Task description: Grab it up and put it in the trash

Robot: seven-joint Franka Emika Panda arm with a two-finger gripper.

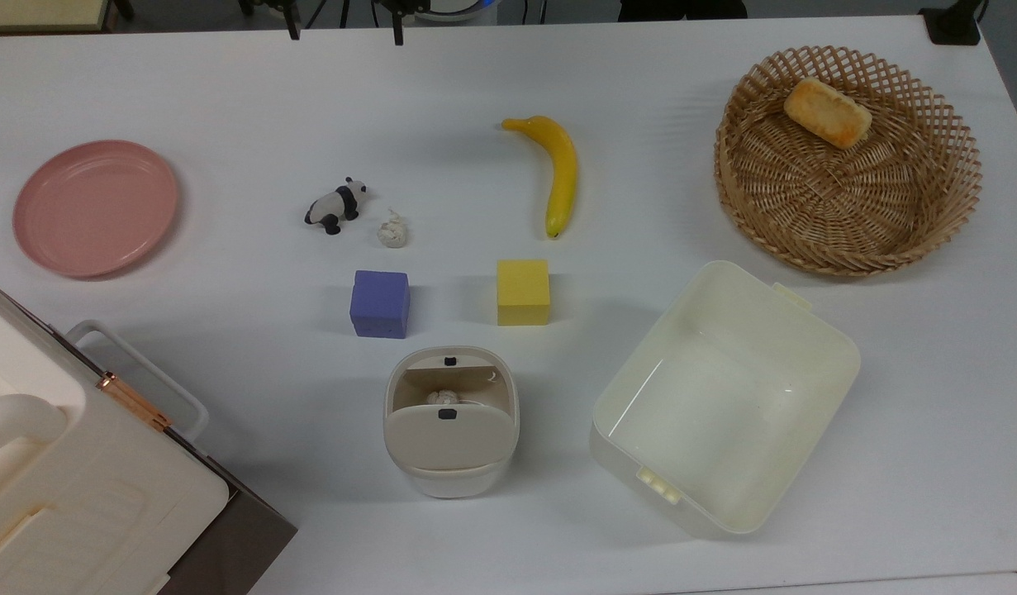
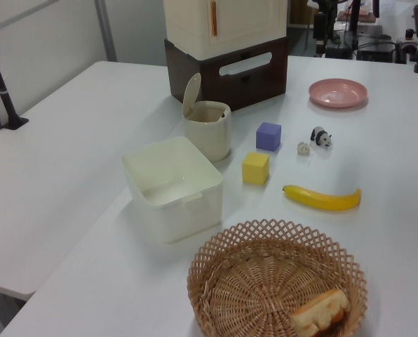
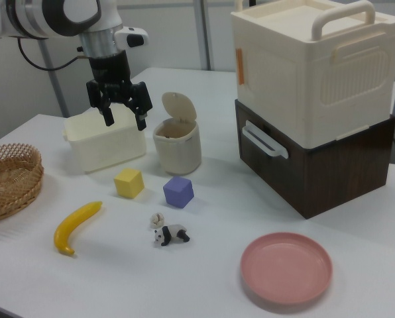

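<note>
White table (image 1: 558, 66): wad (image 1: 392, 232) lies beside panda (image 1: 335, 206), apart from bin (image 1: 450, 421) (flap up, maybe another wad inside). Gripper (image 3: 125, 116) hangs above, fingers apart, empty.

Robot lab bench: white laminate table (image 1: 640, 74) set with test props, white-and-black robot arm (image 3: 65, 16) at 10 o'clock in right view, black stands and cabling (image 2: 377, 38) at 1 o'clock in left view.
</note>
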